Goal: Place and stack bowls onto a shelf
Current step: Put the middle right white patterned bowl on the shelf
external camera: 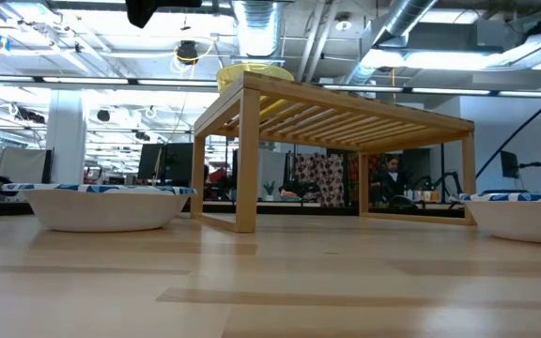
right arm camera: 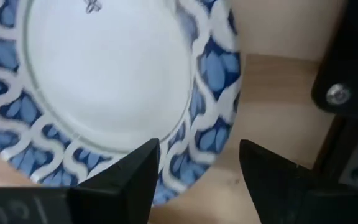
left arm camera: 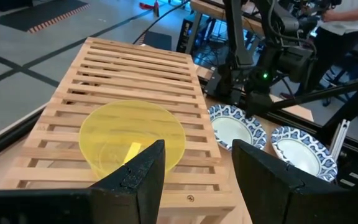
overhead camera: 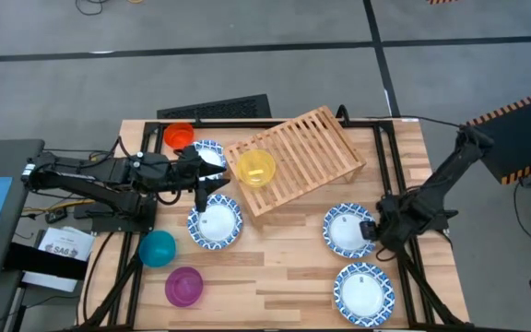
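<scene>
The wooden surface (overhead camera: 275, 286) fills the middle of the high view, with the slatted wooden shelf (overhead camera: 307, 148) lying at an angle in its upper centre. In the low view the shelf (external camera: 346, 117) stands on its legs in mid-frame, and the yellow bowl (external camera: 255, 72) shows on top at its left end.

Four white bowls with blue patterned rims sit on the surface in the high view: one at lower right (overhead camera: 363, 290), one right of centre (overhead camera: 347, 229), one left of centre (overhead camera: 216, 222), and one at the shelf's left end (overhead camera: 212, 153), partly hidden by the left arm.

The yellow bowl (overhead camera: 255, 168) rests on the slats near the shelf's lower-left end. The small orange bowl (overhead camera: 178, 136) is at the upper left of the surface, the teal bowl (overhead camera: 158, 247) at lower left, and the purple bowl (overhead camera: 183, 286) just below and right of the teal one.

The left pincer (overhead camera: 203, 184) reaches in from the left, just beside the yellow bowl; in the left wrist view its fingers (left arm camera: 143, 177) stand wide apart, holding nothing, with the yellow bowl (left arm camera: 132, 137) beyond them.

The right pincer (overhead camera: 373, 231) sits low at the right edge of the right-of-centre patterned bowl; the right wrist view shows its fingers (right arm camera: 132, 180) spread wide over that bowl's rim (right arm camera: 210, 87), not closed on it
</scene>
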